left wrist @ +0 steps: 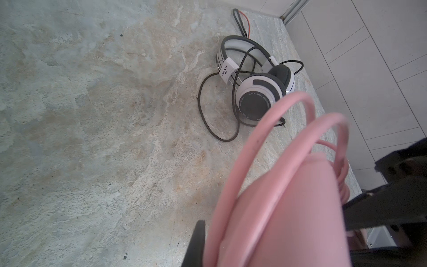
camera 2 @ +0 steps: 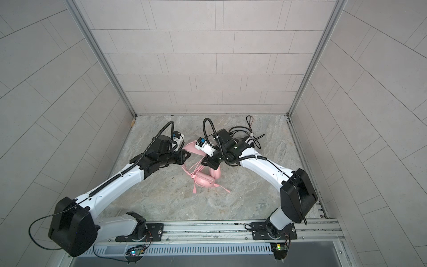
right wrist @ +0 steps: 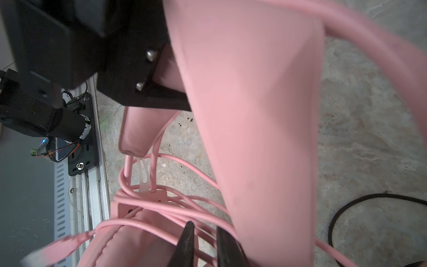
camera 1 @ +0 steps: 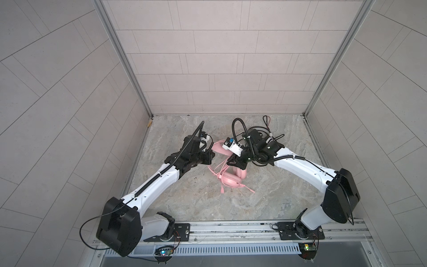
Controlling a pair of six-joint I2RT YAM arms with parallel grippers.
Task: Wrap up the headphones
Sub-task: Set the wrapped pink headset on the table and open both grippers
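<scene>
On the bench (camera 1: pixel 184 203) the pink headphones (camera 1: pixel 231 179) sit dead centre, the white-and-black headphones (left wrist: pixel 256 99) at their two o'clock. The left claw (camera 1: pixel 209 157) is clamped on the pink band from nine o'clock; the right claw (right wrist: pixel 204 226), in at three o'clock, stands slightly apart, tips among the pink cable (right wrist: pixel 161 208) loops

item one: we record a pink headset (camera 2: pixel 204 181) lying mid-table on the marbled tabletop (camera 2: pixel 161 201), with its pink cable (camera 2: pixel 195 168) looped across the band. item two: the left gripper (camera 2: pixel 184 156), clamped on the left end of that band. item three: the right gripper (camera 2: pixel 205 162), low over the cable loops, just right of the left one. item four: a white-and-black headset (camera 2: pixel 248 139), farther right and largely hidden behind the right arm, with a black cable (camera 2: pixel 240 127) beside it.
</scene>
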